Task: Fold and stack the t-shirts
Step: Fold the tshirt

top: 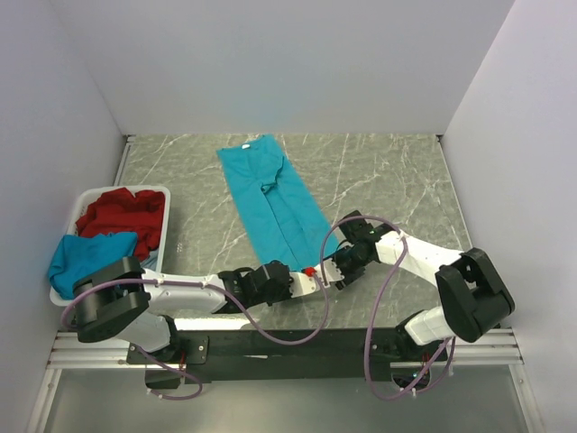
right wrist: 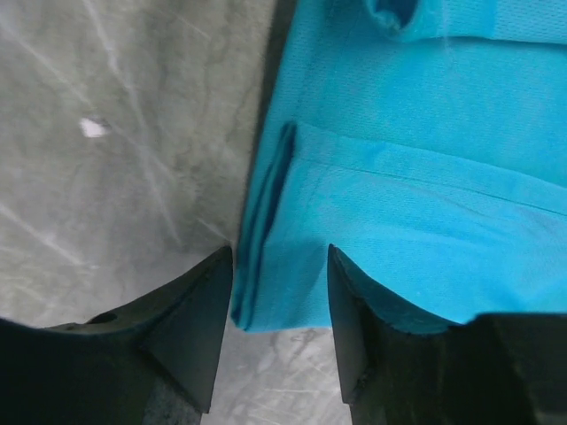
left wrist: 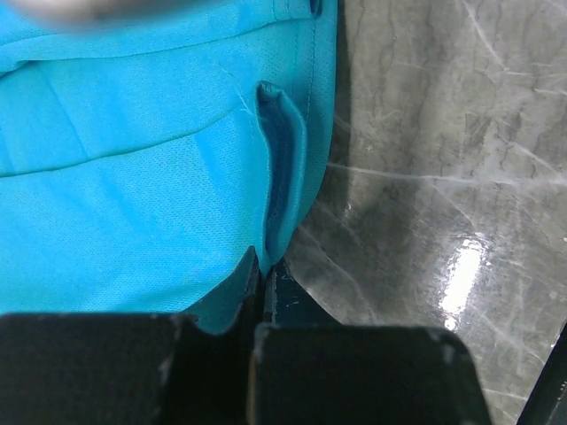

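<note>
Black left gripper (left wrist: 264,276) clamps the near hem of the teal t-shirt (top: 273,200) — a long folded strip on the marble table (top: 388,180); the right gripper (right wrist: 279,258) straddles that hem, jaws apart. Left of the strip, a white basket (top: 137,191) holds a red shirt (top: 122,213) and a blue shirt (top: 88,254).

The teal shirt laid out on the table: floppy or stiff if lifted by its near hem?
Probably floppy: the teal shirt puckers into a soft ridge where the left hand pinches it. Likely light, being thin knit cloth. Its folded layers could slip apart.
</note>
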Robot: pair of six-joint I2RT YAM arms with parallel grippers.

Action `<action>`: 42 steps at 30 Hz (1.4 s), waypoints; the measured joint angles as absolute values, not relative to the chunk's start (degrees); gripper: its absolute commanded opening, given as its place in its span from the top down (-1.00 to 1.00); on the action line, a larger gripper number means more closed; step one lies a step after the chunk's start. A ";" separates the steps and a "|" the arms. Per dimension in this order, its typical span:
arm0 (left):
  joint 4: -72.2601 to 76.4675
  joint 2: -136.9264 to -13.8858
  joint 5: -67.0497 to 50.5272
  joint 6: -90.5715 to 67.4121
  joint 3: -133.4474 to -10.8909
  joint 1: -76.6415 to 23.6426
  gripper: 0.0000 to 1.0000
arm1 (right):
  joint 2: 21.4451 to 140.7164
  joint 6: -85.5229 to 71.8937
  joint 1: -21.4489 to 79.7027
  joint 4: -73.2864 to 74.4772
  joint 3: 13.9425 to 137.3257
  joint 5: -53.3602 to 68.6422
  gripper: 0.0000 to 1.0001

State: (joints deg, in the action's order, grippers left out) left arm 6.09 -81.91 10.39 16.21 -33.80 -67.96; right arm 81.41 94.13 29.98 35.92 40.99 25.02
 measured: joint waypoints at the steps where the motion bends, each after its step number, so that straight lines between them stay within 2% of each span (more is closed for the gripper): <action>1: 6.22 -81.89 10.39 16.23 -33.76 -67.96 0.99 | 81.47 93.95 30.30 35.53 41.04 24.38 0.05; 2: 6.24 -81.87 10.37 16.25 -33.74 -67.96 0.99 | 81.52 93.73 30.50 35.14 41.04 23.59 0.09; 4: 6.37 -81.76 10.33 16.36 -33.52 -67.96 0.99 | 81.58 93.54 30.79 34.28 40.99 22.46 0.39; 5: 6.50 -81.62 10.33 16.45 -33.32 -67.96 0.99 | 81.62 93.30 30.81 33.76 40.88 21.82 0.67; 6: 6.59 -81.43 10.31 16.67 -33.08 -67.96 0.99 | 81.69 92.99 30.81 33.45 40.77 21.43 0.67; 7: 6.57 -81.32 10.31 16.84 -32.93 -67.96 0.99 | 81.69 92.55 30.83 33.17 40.69 20.95 0.85; 9: 6.70 -81.08 10.20 16.91 -32.60 -67.96 0.99 | 81.69 92.62 30.83 32.32 40.25 20.56 1.00; 17: 7.11 -76.25 9.91 18.39 -30.26 -67.35 0.99 | 79.07 90.85 29.52 32.84 40.73 24.25 1.00; 24: 10.09 -71.94 8.23 19.29 -30.00 -60.47 0.99 | 80.66 84.77 28.69 33.41 51.27 26.41 1.00; 31: 14.22 -73.19 6.00 19.40 -31.20 -45.80 0.99 | 96.40 73.76 28.67 28.53 70.37 23.20 1.00; 37: 16.10 -81.73 2.44 19.38 -38.81 -34.81 0.99 | 110.91 65.98 28.67 26.39 88.33 21.65 1.00; 42: 16.21 -88.75 -0.60 19.27 -44.51 -28.91 0.99 | 119.44 61.93 28.67 24.43 98.10 19.66 1.00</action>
